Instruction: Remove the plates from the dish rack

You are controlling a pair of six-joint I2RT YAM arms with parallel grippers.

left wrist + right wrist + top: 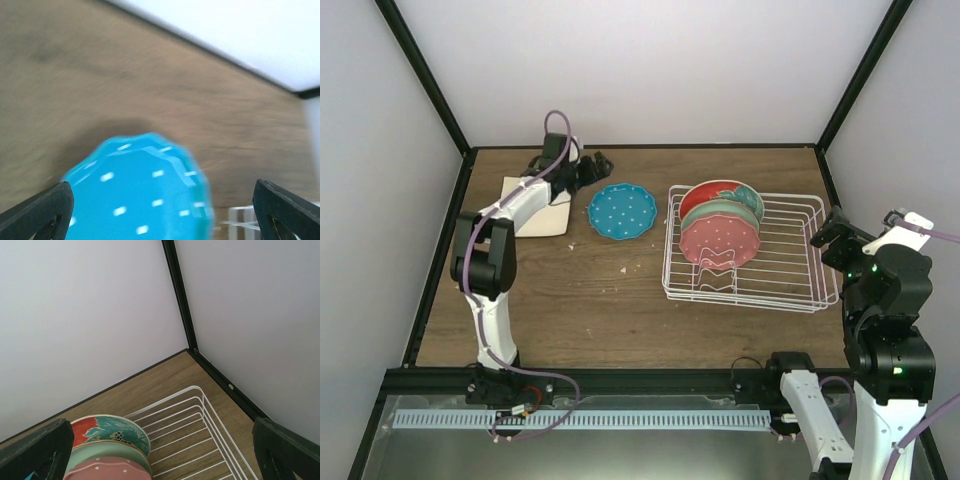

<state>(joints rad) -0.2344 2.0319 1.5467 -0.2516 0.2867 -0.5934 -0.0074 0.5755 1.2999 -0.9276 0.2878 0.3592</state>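
Note:
The white wire dish rack (817, 250) stands right of centre. Three plates lean upright at its left end: a red-and-teal plate (718, 193) at the back, a mint green plate (705, 216) in the middle, a pink dotted plate (720, 242) in front. A blue polka-dot plate (622, 211) lies flat on the table left of the rack. A beige square plate (548, 216) lies further left, partly under the left arm. My left gripper (598, 164) hovers open behind and above the blue plate (145, 195), holding nothing. By the rack's right side, my right gripper (831, 233) is open and empty.
Black frame posts and grey walls close the table at the back and both sides. The right wrist view shows the rack's bare wires (200, 412) to the right of the red-and-teal plate (117, 430) and the back right corner post (176, 287). A corner of the rack (241, 216) shows blurred in the left wrist view.

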